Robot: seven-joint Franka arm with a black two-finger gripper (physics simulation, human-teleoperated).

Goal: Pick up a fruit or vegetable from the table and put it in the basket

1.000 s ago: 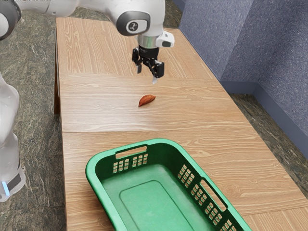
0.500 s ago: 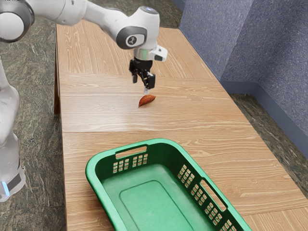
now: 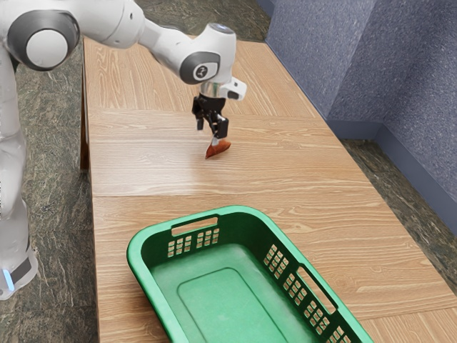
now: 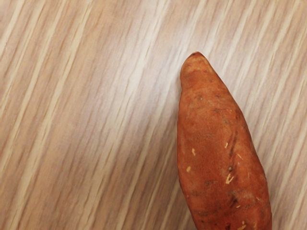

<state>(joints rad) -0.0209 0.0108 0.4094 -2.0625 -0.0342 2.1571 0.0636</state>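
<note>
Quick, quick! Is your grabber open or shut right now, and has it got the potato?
Gripper: open, with its fingers apart, down at the potato but not shut on it.

Room, bluish walls [image 3: 314, 64], marbled floor [image 3: 56, 179]

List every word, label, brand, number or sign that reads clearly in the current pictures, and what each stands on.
Readable text: none.
Round emblem on the dark joint cover of the arm: a small light mark, too small to make out.
Sweet potato: no lettering seen, only pale flecks and dark marks on its skin.
Green basket, wooden table: no lettering seen.
</note>
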